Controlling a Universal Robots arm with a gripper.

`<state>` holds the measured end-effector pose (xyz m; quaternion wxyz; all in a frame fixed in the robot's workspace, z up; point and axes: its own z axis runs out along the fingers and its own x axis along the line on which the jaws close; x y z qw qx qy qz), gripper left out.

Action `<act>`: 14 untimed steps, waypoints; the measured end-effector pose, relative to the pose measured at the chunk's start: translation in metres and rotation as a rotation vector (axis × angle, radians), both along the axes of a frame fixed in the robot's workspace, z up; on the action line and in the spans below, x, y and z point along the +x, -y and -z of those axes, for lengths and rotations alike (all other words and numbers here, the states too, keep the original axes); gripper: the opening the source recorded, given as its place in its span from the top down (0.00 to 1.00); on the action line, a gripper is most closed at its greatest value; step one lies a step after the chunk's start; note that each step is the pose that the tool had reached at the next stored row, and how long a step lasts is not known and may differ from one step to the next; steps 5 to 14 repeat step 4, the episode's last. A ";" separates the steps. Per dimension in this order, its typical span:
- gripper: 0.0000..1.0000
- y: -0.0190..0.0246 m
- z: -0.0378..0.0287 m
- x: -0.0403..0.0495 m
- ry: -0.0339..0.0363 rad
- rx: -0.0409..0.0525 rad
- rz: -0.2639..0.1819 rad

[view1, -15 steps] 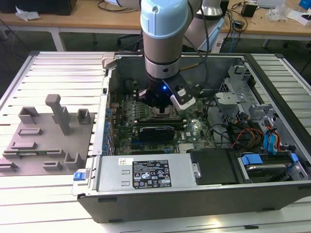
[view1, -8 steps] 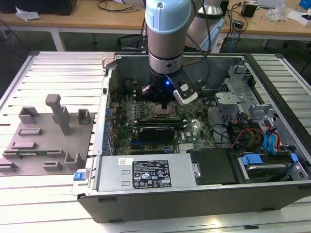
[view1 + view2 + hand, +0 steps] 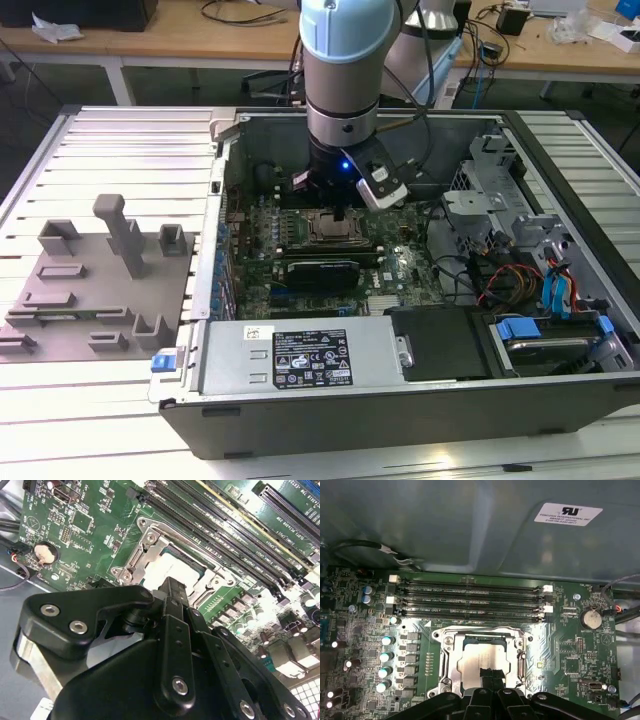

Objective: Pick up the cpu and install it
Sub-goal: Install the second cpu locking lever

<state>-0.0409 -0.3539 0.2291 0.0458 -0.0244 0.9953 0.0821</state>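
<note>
1. The gripper [image 3: 487,676] is hanging over the open computer case [image 3: 560,400], fingers pressed together, tips touching the cpu [image 3: 482,660].
2. The cpu is sitting in the socket [image 3: 445,667] (frame at its nine o'clock, first wrist view).

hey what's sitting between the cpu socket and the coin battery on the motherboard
In the first wrist view, only green board with small soldered parts lies between the socket, which holds the cpu, and the coin battery.

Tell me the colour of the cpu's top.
Silvery-grey, pale where light hits it. The cpu sits inside the socket frame, clearest in the first wrist view.
</note>
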 end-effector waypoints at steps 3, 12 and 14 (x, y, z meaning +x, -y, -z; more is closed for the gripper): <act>0.89 0.0000 0.0000 0.0000 0.0000 0.0000 0.000; 0.89 0.0000 0.0000 0.0000 0.0000 0.0000 0.000; 0.89 0.0000 0.0000 0.0000 0.0000 0.0000 0.000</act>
